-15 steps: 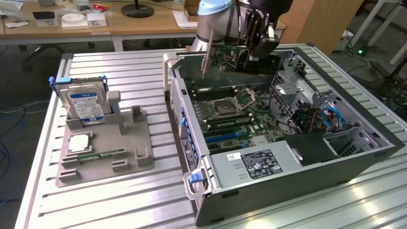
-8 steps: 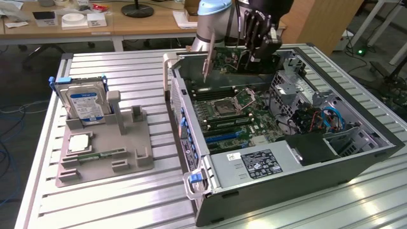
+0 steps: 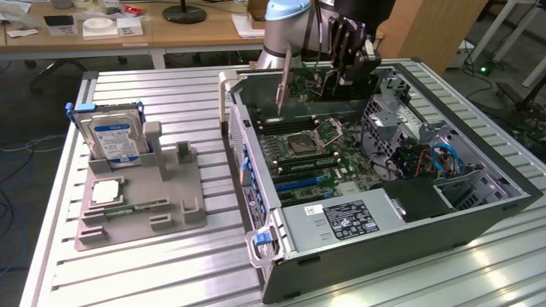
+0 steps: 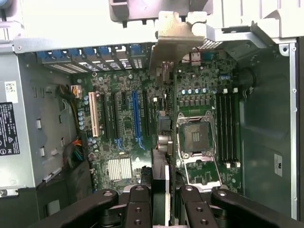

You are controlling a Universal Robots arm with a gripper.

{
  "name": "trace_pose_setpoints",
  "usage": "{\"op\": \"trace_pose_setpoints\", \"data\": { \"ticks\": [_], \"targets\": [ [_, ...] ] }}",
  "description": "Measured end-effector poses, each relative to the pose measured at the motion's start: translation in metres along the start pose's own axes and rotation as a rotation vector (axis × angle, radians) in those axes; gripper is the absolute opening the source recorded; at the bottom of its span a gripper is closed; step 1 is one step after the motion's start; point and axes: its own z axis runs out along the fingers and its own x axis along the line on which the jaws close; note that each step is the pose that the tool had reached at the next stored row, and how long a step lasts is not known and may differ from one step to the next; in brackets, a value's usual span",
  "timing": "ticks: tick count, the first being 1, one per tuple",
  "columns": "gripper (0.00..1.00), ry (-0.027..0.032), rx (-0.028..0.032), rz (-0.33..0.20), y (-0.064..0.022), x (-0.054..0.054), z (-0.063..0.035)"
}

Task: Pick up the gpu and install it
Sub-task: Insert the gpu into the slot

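The gripper hangs over the far end of the open computer case, at about 12 o'clock in the exterior view, and its fingers are closed on the gpu, pinching the upper edge of the board from both sides. The card is held on edge, lengthwise and level, with its connector edge facing down toward the motherboard; that is the orientation a slot needs. Its silver bracket leads toward the case's rear wall, where the bracket openings are. In the wrist view the card's thin edge runs between the blue slot and the CPU socket. It looks clear of the board rather than seated, though I cannot tell which slot lies directly under it. The arm comes in from 12 o'clock with the wrist pointing straight down. At 9 o'clock of the case, well apart, the grey fixture on the surface holds 1 hard drive.
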Motion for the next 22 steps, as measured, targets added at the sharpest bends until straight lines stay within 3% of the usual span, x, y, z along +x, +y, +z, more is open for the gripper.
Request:
{"op": "trace_pose_setpoints", "data": {
  "ticks": [6, 10, 11, 13, 16, 22],
  "targets": [
    [0.27, -0.0013, 0.0002, -0.071, 0.0000, 0.000, 0.0028],
    [0.27, -0.0061, 0.0263, -0.072, 0.0000, 0.000, 0.0041],
    [0.27, -0.0077, 0.0296, -0.072, 0.0000, 0.000, 0.0049],
    [0.27, -0.0121, 0.0295, -0.072, 0.0000, 0.000, 0.0073],
    [0.27, -0.0330, 0.0282, -0.071, 0.0000, 0.001, 0.0097],
    [0.27, -0.0342, 0.0280, -0.071, -0.0002, 0.001, 0.0131]
  ]
}}
